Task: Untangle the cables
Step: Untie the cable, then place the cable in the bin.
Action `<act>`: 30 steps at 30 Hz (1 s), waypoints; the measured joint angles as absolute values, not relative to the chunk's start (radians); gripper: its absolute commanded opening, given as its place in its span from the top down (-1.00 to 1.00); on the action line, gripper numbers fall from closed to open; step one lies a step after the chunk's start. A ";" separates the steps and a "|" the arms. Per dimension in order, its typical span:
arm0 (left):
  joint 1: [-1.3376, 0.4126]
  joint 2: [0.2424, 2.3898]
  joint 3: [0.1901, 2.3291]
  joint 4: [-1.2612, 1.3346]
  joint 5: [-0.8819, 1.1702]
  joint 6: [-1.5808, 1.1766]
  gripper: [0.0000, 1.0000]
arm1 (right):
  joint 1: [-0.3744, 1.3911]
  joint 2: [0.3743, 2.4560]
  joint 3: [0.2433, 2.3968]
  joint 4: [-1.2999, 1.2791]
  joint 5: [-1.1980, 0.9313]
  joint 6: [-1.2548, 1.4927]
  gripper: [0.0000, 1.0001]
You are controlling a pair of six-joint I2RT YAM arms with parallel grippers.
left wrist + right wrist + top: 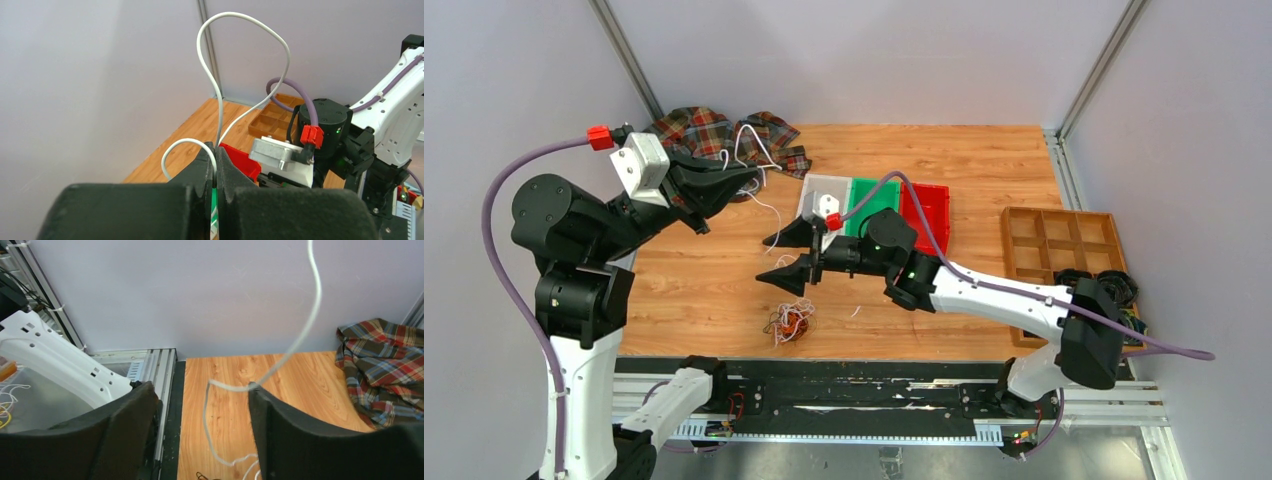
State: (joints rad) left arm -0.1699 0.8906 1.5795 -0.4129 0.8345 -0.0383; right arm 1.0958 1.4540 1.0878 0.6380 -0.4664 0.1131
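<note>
A thin white cable point(243, 19) is pinched between the shut fingers of my left gripper point(216, 152) and loops high above them. In the top view the left gripper point(750, 182) is raised at the back left. The white cable point(740, 135) arcs over it and a strand hangs down toward the right gripper point(782, 260). My right gripper point(200, 386) stands open. The white cable point(301, 335) drapes over the tip of its right-hand finger point(260, 395) and drops between the jaws, not gripped. A small tangle of orange-brown, white and black cables point(790, 322) lies on the table below.
A plaid cloth point(709, 132) lies at the back left. White, green and red bins point(879, 198) sit mid-table behind the right arm. A wooden compartment tray point(1056, 243) and dark rolled coils point(1114, 285) are at the right edge.
</note>
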 measured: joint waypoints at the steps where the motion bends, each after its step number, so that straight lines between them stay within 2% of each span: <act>1: -0.170 0.891 1.579 -0.413 0.834 -0.038 0.99 | 1.102 1.471 1.110 0.630 -0.464 0.103 0.10; 3: -0.170 0.892 1.579 -0.413 0.834 -0.038 0.99 | 1.107 1.497 1.142 0.622 -0.463 0.092 0.72; 4: -0.170 0.892 1.579 -0.413 0.834 -0.038 0.99 | 1.109 1.505 1.152 0.618 -0.463 0.084 0.94; 5: -0.170 0.892 1.579 -0.413 0.834 -0.038 0.99 | 1.112 1.512 1.159 0.613 -0.463 0.090 0.98; 12: -0.170 0.879 1.554 -0.411 0.823 -0.038 0.95 | 1.091 1.472 1.119 0.598 -0.374 0.110 0.99; 16: -0.170 0.841 1.464 -0.418 0.801 -0.041 0.60 | 0.989 1.362 1.040 0.593 -0.316 0.154 0.99; 22: -0.187 0.827 1.342 -0.568 0.825 0.017 -0.17 | 0.796 1.184 0.963 0.585 -0.234 0.246 0.99; 27: -0.246 0.860 1.335 -0.735 0.830 0.145 -0.97 | 0.668 1.122 0.962 0.551 -0.211 0.312 0.99; 30: -0.278 0.876 1.335 -0.827 0.822 0.221 -0.96 | 0.594 1.105 0.963 0.524 -0.205 0.332 0.99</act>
